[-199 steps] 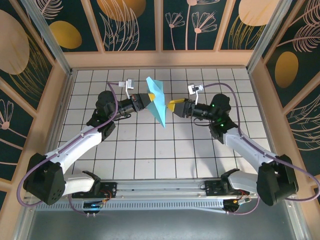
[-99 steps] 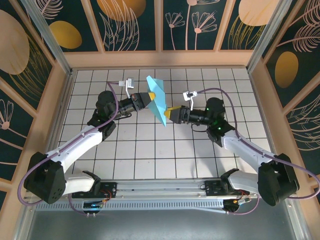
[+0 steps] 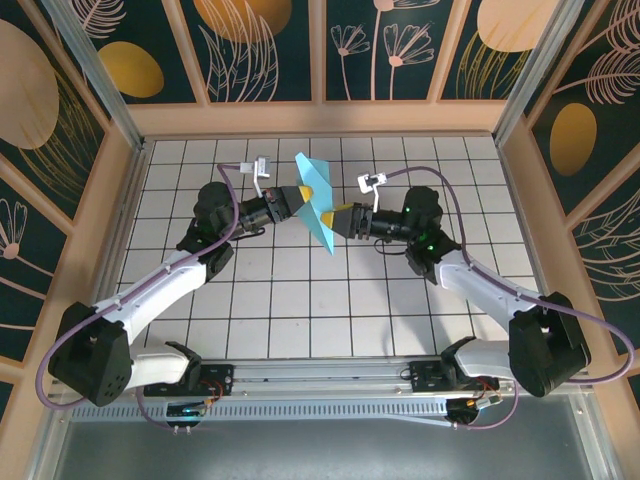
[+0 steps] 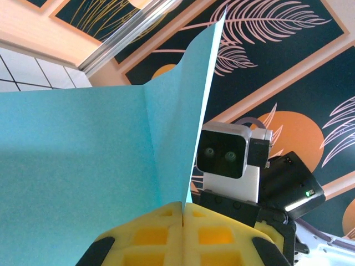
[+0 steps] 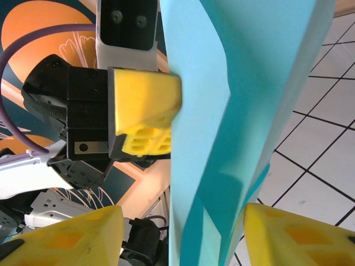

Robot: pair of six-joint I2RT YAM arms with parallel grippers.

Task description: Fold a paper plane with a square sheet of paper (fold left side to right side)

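The teal-blue paper, folded into a long pointed shape with a centre crease, hangs in the air above the table's far middle. My left gripper is shut on its upper left edge. In the left wrist view the yellow pads meet with the paper pinched in the seam. My right gripper comes from the right and stands open astride the paper's lower part. In the right wrist view the paper runs between its fingers, with a gap on the left side. The left gripper shows behind the sheet.
White grid tiles cover the table, with wooden walls round the back and sides. Both arms reach inward from the near rail. The right wrist's camera block faces the left gripper close behind the paper.
My right gripper has swung left and slightly down to the paper and now straddles it, jaws narrowing. The left gripper keeps its hold, nearly still.
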